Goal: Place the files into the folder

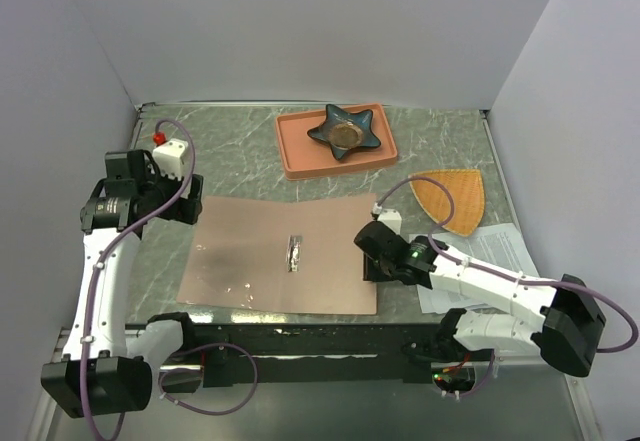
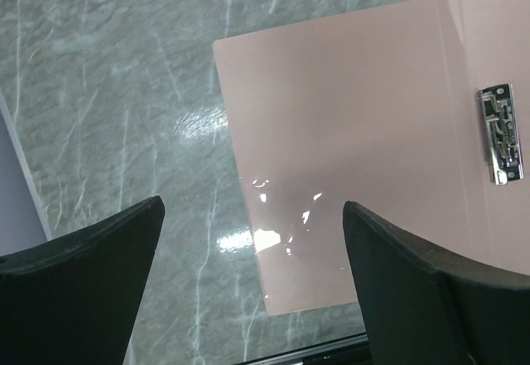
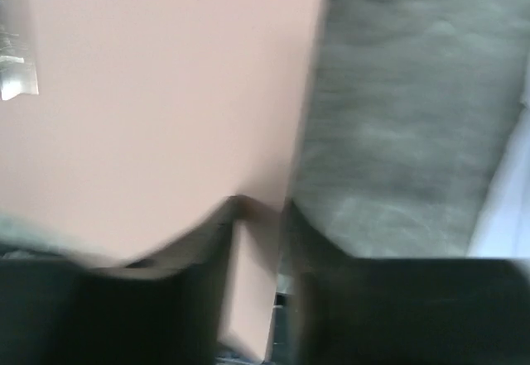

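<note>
The folder [image 1: 250,251] lies open to approach from above, but the right arm [image 1: 480,281] (lying low) covers part of the files [image 1: 505,246].

Overhead view and both close wrist views share the folder [image 1: 240,246].

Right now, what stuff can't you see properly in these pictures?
- The files: in the top view the right arm covers part of them, and the print is too small to read.
- Right gripper: the right wrist view is blurred, so whether it grips the folder's edge is unclear.
- Folder, left wrist view: cut off by the picture's right edge.
</note>
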Robot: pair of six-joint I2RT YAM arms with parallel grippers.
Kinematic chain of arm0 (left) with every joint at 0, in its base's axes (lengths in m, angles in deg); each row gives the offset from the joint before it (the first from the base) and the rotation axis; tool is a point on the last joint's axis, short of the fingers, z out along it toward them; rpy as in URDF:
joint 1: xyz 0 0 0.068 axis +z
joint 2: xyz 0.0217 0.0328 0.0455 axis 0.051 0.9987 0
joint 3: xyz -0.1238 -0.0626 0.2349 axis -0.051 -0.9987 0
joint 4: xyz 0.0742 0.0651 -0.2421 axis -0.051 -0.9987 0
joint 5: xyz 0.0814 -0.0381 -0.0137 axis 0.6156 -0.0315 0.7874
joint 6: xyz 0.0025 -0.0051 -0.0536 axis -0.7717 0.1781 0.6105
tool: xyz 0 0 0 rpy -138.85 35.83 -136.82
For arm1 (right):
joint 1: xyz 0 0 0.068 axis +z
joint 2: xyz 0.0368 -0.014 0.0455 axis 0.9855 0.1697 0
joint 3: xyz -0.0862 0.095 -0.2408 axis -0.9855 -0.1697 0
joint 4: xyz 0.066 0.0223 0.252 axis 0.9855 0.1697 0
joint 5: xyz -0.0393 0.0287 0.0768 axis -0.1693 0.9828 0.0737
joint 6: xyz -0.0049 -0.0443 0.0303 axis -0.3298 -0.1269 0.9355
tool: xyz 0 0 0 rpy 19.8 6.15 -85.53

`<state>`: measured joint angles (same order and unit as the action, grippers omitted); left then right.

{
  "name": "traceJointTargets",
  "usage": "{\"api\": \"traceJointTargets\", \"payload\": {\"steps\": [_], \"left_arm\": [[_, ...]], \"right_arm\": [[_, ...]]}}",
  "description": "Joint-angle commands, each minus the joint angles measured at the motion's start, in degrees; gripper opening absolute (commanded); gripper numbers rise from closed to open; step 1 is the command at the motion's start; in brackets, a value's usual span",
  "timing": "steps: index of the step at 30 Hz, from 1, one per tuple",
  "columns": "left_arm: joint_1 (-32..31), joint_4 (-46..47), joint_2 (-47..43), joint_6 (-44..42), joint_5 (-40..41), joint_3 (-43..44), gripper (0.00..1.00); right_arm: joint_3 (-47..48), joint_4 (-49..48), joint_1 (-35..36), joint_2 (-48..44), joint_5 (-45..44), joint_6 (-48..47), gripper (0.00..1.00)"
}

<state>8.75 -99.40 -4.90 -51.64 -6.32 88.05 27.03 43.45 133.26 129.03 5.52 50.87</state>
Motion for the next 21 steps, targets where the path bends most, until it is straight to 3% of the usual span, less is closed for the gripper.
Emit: {"api": "traceJointTargets", "payload": {"steps": [1, 2, 3, 4, 9, 14, 15, 18, 21], "left_arm": [[-2.4, 3.3, -0.5, 1.4, -0.6, 0.2, 0.96], [-2.5, 3.0, -0.2, 1.5, -0.7, 0.3, 0.96], [-2.5, 3.1, -0.1, 1.5, -0.6, 0.4, 0.96], [-2.6, 3.2, -0.1, 1.5, -0.6, 0.3, 0.96], [-2.7, 3.6, -1.0, 1.3, 0.2, -0.3, 0.96], [-2.7, 3.3, -2.0, 1.4, 0.3, -0.5, 0.96], [-2.7, 3.3, -2.1, 1.4, 0.2, -0.7, 0.96], [-2.7, 3.7, -2.6, 1.2, 0.5, -1.1, 0.96], [-2.7, 3.7, -2.4, 0.9, 0.7, -1.5, 0.96]], "right_arm": [[4.4, 9.4, 0.2, 2.3, -9.9, 2.1, 0.59], [5.9, 10.9, 0.1, 2.2, -10.6, 3.1, 0.73], [6.6, 13.1, 0.1, 1.7, -11.4, 3.3, 0.94], [7.4, 14.9, 0.2, 1.5, -14.0, 4.1, 0.99], [13.2, 21.3, -2.2, 1.0, -18.5, 7.4, 0.99], [16.4, 20.5, -11.1, 6.0, -15.8, -0.5, 0.99], [16.9, 20.9, -12.2, 7.2, -17.8, -1.1, 0.90], [19.4, 22.8, -16.9, 13.5, -20.2, -1.7, 0.78], [22.1, 23.9, -18.2, 20.0, -22.1, -1.5, 0.78]]}}
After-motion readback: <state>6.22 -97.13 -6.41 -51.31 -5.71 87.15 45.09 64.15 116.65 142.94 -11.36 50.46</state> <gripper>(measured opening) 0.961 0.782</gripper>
